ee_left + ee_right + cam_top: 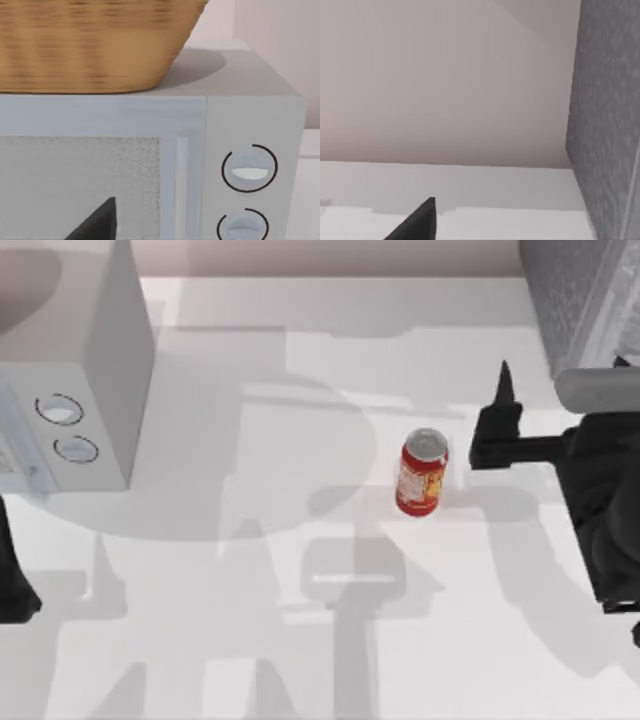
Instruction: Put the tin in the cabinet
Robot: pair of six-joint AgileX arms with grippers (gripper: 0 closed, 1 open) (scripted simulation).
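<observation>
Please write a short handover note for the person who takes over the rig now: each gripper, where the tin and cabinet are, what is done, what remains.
Right gripper: beside the tin, on its right, not touching; holds nothing.
Left arm: parked at the table's left edge, by the pale grey box with two dials, which carries a wicker basket.
Tin: upright, mid-table.
Cabinet: far right corner.
Done: nothing yet.
Left: grasp the tin, put it in the cabinet.

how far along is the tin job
Nothing looks done yet: the tin stands upright on the table near its middle, not held. In hand: the right gripper sits just to the tin's right, apart from it, between the tin and the cabinet at the far right corner. The left arm is parked at the left edge. Left: grasp the tin, carry it over and set it inside the cabinet.
</observation>
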